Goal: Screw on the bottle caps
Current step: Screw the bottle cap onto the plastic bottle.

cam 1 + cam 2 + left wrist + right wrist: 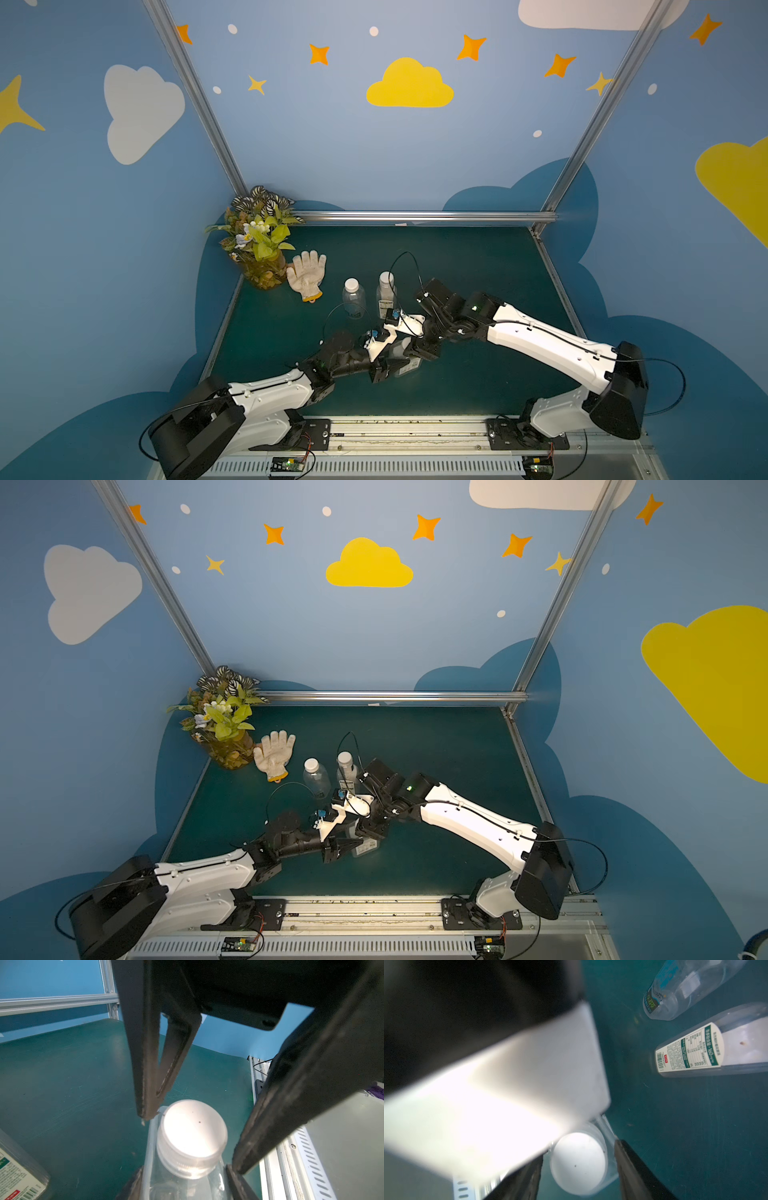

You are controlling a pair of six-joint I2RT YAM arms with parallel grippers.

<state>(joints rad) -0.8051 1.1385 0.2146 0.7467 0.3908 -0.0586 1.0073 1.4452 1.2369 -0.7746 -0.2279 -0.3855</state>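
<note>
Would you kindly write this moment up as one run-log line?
left hand: holding flat bottle | right hand: open, astride its cap | round bottle, slim bottle: upright, capped

Right fingers (633, 1167) apart, pointing down; left fingers (239, 1186) clamped

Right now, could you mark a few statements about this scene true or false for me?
1. A white glove lies beside the potted plant. True.
2. The round bottle and the slim bottle both wear white caps. True.
3. The third bottle stands free, untouched. False: the left gripper holds it.
4. The third bottle's neck is bare. False: a white cap sits on it.
5. The right gripper grips the glove. False: its open fingers flank that cap.
</note>
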